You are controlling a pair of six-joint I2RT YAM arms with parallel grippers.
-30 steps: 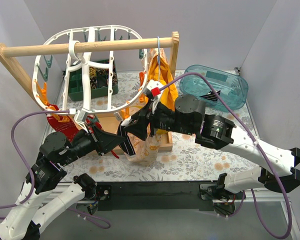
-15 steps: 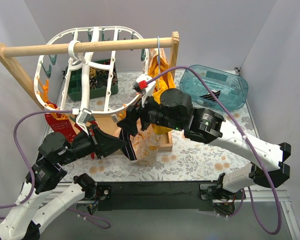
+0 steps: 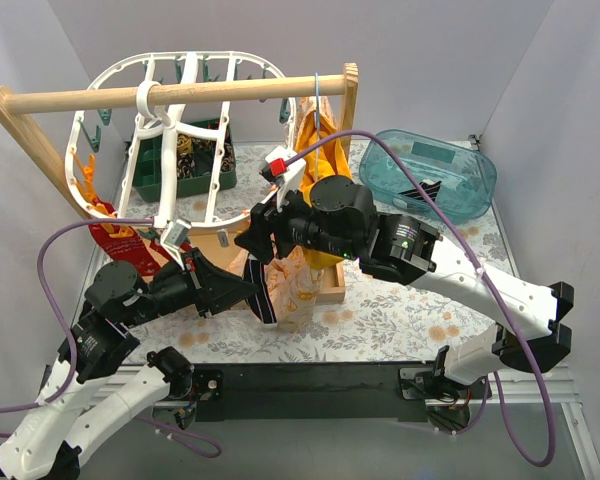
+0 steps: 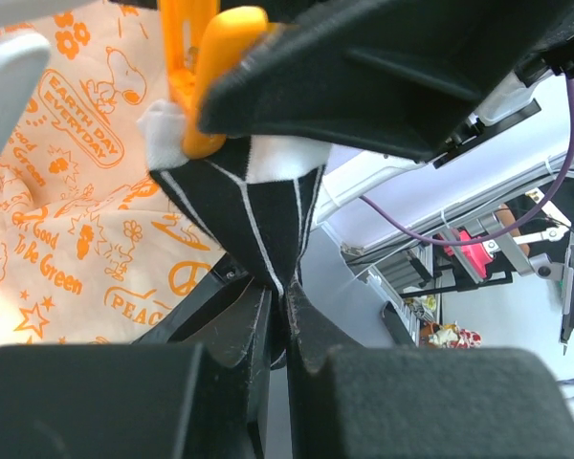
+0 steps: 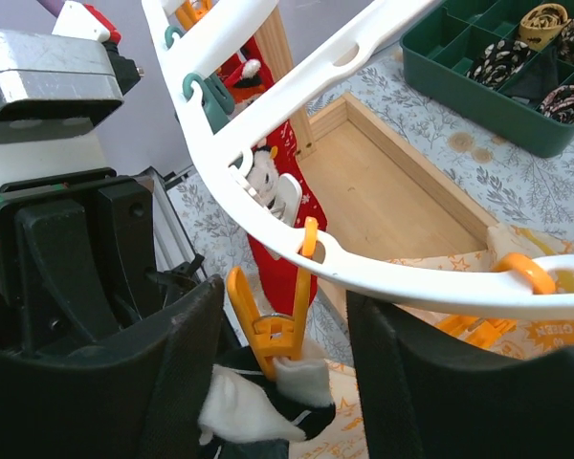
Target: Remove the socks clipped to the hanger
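Table [image 3: 400, 312], floral cover, carries a wooden rail [image 3: 200, 92] spanning the rear from approx. 9 to 1 o'clock in the top view. The hanger [image 5: 297, 89], a white oval frame w/ cross ribs, hooks over that rail at approx. 11 o'clock and tilts toward the arms. Yellow garment [image 3: 325, 150] hangs from the same rail at 12 o'clock, just right of the frame. Teal bin [image 3: 435, 175] sits at 2 o'clock. Green compartment tray [image 3: 145, 182] sits at 11 o'clock, behind the frame. Wooden tray [image 5: 402, 182] lies on the table below the frame's near rim. Pale cloth w/ orange print [image 4: 67, 191] hangs at centre, just beside the grippers. Red sock [image 5: 285, 239] hangs under the near rim, beyond the peg in the right wrist view. Black-and-white sock [image 4: 258, 210] hangs from an orange peg [image 5: 268, 330] on the near rim, approx. 6 o'clock of the frame; the peg bites the sock's white end. Left gripper [image 4: 287, 306]: jaws pinched tight on the middle of the black-and-white sock, fabric drawn taut up to the peg. Right gripper [image 5: 285, 368]: jaws apart, one finger each side of the orange peg, clear gap on the right side; contact on the left side cannot be told.
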